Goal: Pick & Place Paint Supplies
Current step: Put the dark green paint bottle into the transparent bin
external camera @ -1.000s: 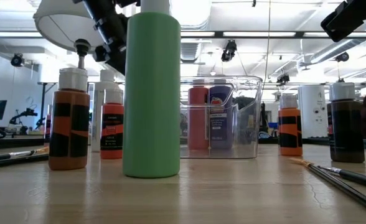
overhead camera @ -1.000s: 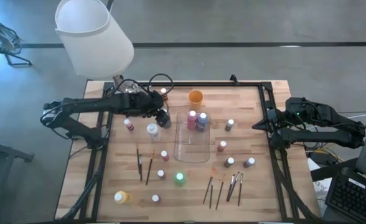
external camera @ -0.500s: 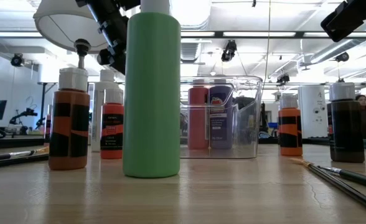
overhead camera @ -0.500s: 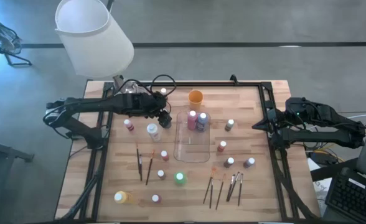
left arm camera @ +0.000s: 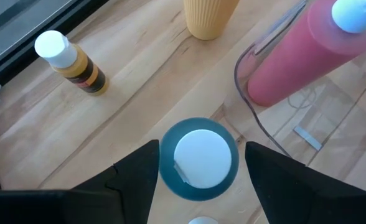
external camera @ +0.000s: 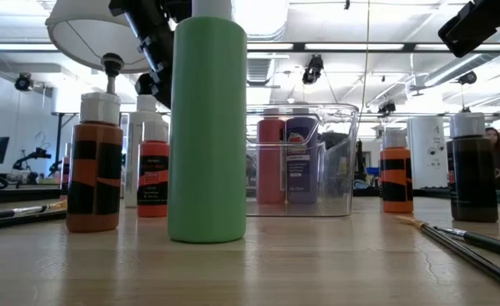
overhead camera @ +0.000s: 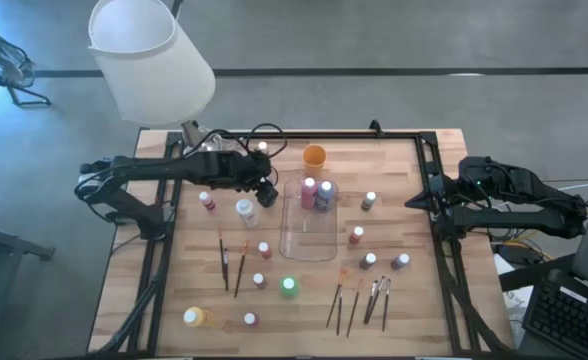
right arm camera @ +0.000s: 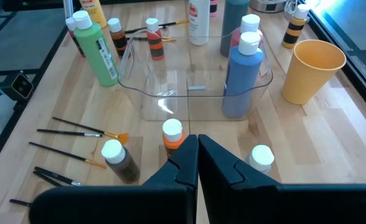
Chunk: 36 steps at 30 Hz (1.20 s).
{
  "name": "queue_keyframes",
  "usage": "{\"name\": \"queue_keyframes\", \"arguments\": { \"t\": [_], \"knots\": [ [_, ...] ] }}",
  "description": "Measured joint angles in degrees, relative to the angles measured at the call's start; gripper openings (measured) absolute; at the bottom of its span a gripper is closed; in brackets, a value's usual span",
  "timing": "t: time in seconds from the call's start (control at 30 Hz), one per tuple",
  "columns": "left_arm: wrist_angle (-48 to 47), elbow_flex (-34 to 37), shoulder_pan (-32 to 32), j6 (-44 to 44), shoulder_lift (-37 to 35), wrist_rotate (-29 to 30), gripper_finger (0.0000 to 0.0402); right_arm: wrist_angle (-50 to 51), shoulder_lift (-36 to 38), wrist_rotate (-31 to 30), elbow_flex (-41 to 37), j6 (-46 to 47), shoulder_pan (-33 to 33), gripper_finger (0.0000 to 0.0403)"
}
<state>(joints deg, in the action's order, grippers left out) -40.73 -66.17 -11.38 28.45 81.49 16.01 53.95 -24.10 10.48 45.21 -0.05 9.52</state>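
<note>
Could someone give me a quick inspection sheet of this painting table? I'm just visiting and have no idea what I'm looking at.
Surface: wooden table, dark frame around it.
Job's things: pink bottle and blue bottle stand in the clear tray; green bottle and other small bottles stand scattered outside; paintbrushes lie flat in two groups.
Clutter: orange cup beyond the tray.
Grippers: left gripper open, fingers either side of a teal bottle beside the tray; right gripper shut, waiting at the table's right edge.
Cables: black loops near the left arm.
Surroundings: white lampshade; a person at the far right in the low view.
</note>
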Motion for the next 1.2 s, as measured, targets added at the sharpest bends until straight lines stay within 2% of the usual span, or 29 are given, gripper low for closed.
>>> {"name": "queue_keyframes", "arguments": {
  "t": [0.7, 1.2],
  "knots": [
    [0.4, 1.85, 0.0, -0.81, -0.11, 0.49, 0.0195, 0.0, 0.0, 0.0, 0.0, 0.02, 0.0, 0.0008],
    [3.34, 2.03, -0.02, -2.54, -0.11, 0.55, 0.0195, 0.0, 0.0, 0.0, 0.0, 0.0, 0.0, 0.0008]
  ]
}}
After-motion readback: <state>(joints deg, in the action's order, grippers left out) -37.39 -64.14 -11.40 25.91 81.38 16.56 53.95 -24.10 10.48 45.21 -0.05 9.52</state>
